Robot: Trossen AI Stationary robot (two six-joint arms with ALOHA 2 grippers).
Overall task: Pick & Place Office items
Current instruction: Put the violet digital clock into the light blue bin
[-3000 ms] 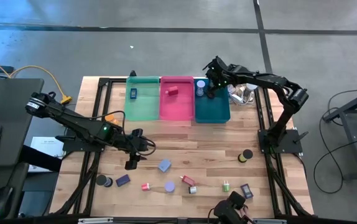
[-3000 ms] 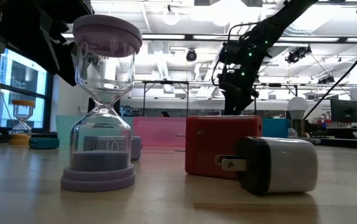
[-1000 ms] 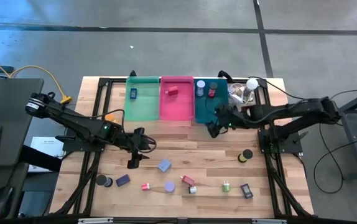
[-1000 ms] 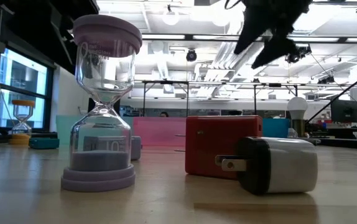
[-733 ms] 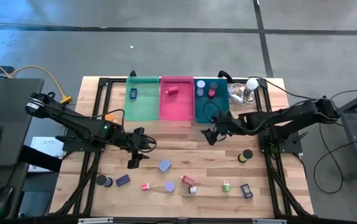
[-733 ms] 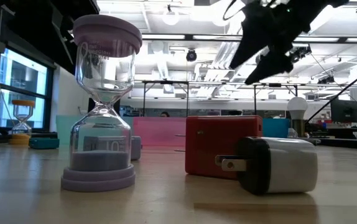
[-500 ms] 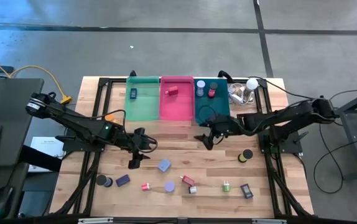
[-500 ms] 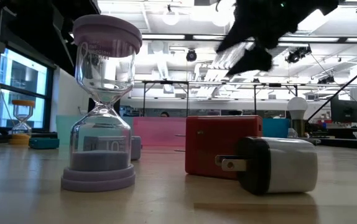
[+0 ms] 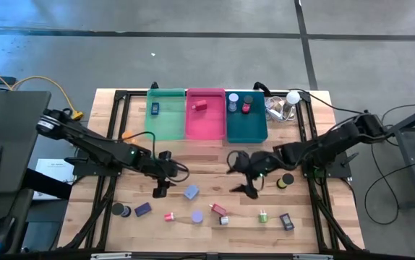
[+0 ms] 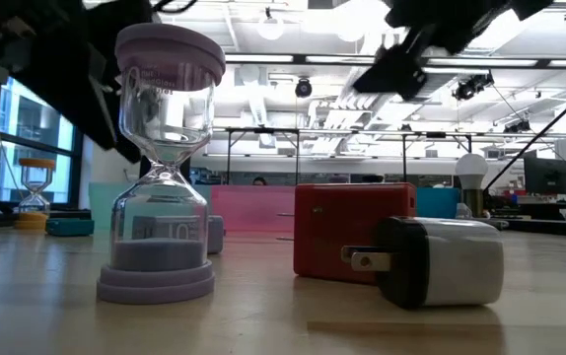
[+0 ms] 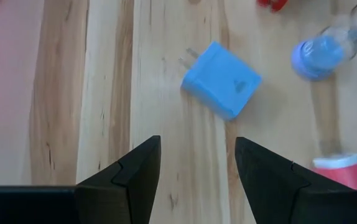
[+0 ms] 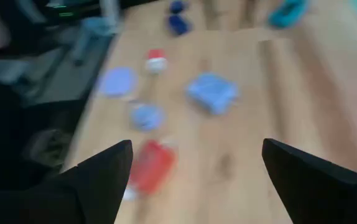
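Office items are scattered over the near half of the wooden counter (image 9: 207, 162); a blue plug block (image 11: 221, 79) lies just ahead of the left pincer (image 11: 197, 168), whose fingers are parted and empty. The right pincer (image 9: 242, 175) is held wide and empty above the counter's middle, near the block.

Both arms reach over mid-table, the left claw (image 9: 161, 182) and right claw (image 9: 245, 175) each spread, gripping nothing.
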